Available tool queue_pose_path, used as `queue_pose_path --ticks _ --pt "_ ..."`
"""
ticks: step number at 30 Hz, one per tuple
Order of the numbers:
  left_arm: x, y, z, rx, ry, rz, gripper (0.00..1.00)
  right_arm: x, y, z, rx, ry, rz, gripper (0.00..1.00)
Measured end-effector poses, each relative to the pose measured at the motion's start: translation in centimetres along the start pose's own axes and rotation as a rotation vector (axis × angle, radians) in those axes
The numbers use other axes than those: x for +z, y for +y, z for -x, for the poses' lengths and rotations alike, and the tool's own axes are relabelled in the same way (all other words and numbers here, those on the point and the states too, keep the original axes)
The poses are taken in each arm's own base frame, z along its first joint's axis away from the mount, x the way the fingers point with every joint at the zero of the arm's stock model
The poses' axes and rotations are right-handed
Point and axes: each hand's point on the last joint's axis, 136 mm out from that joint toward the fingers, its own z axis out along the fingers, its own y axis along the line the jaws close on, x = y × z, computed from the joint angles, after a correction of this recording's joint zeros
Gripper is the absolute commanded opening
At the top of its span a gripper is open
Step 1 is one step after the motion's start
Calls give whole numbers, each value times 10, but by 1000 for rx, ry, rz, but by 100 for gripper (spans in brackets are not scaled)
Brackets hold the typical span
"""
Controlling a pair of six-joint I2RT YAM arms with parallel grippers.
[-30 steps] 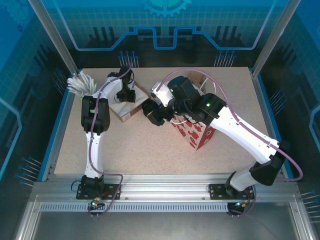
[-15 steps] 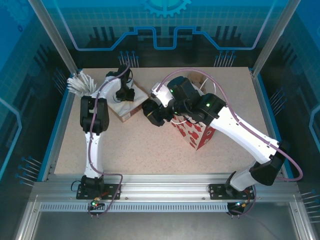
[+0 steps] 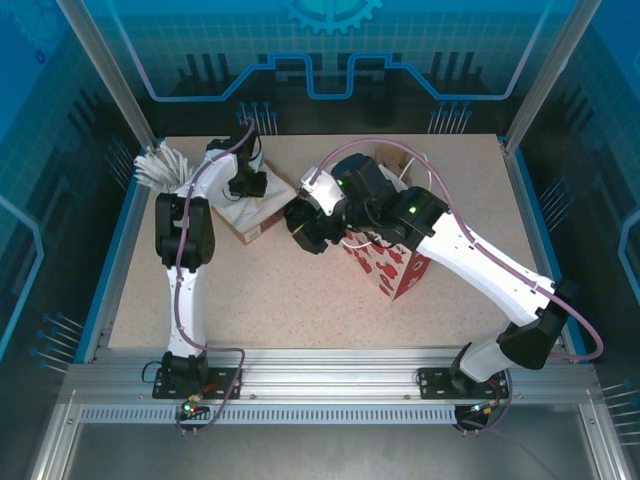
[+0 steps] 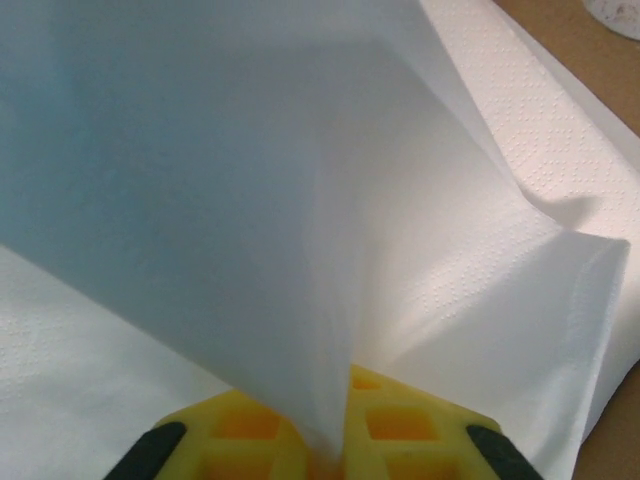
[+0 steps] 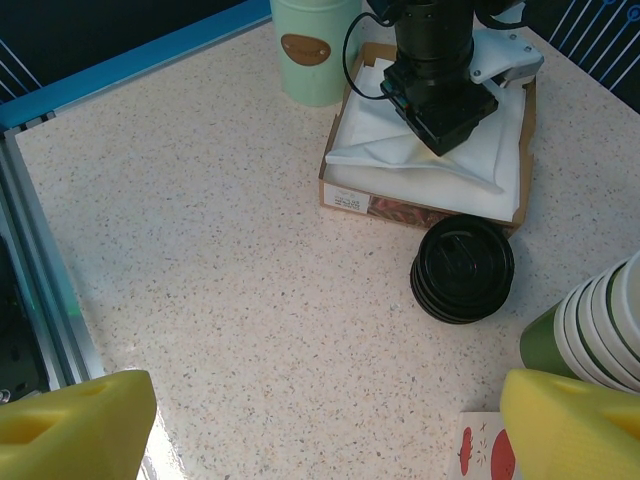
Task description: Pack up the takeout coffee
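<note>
Left jaws pinch a thin white paper napkin; right jaws hang wide open, empty. Where the lidded green paper coffee cup stands I cannot tell; likely light and crushable, best held gently mid-wall, upright.

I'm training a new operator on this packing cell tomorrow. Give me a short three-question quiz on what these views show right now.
1. True or false: the pile of black lids sits on the table, outside the cardboard tray.
2. What is the left gripper shut on? A) a black lid B) a white napkin C) nothing
3. Fill in: the right gripper has its jaws standing ____.
Key: 1 true; 2 B; 3 open.
</note>
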Motion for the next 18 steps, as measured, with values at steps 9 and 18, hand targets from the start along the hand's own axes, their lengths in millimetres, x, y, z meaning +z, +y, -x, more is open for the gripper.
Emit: queue_pose_path --ticks 9,18 --pt "-38 -2 5 -57 -81 -57 0 0 0 -2 0 6 -3 90" --pt "-130 -7 11 -221 -327 -246 0 -6 -2 10 12 -26 -12 90"
